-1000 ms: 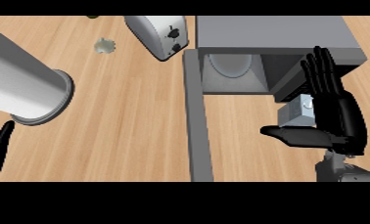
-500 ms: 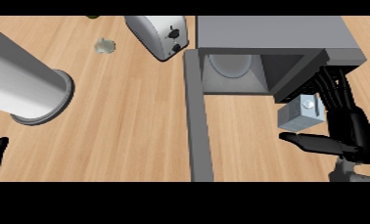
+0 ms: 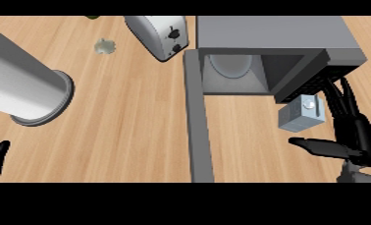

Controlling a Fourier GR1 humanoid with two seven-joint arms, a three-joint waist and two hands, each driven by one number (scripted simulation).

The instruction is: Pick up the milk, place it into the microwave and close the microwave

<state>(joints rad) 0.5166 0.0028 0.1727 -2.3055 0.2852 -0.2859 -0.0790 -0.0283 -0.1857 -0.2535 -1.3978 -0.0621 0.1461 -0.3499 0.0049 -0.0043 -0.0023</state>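
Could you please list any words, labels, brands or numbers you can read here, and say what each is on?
None can be read.
Milk carton: plain grey sides, no print visible.
Toaster: dark knobs only, no lettering.
Microwave: plain grey, no markings.

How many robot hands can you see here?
2. The right hand is at the right edge beside the milk carton, in front of the open microwave. Only a sliver of the left hand shows at the left edge.

No readable txt, labels or nos. anywhere.
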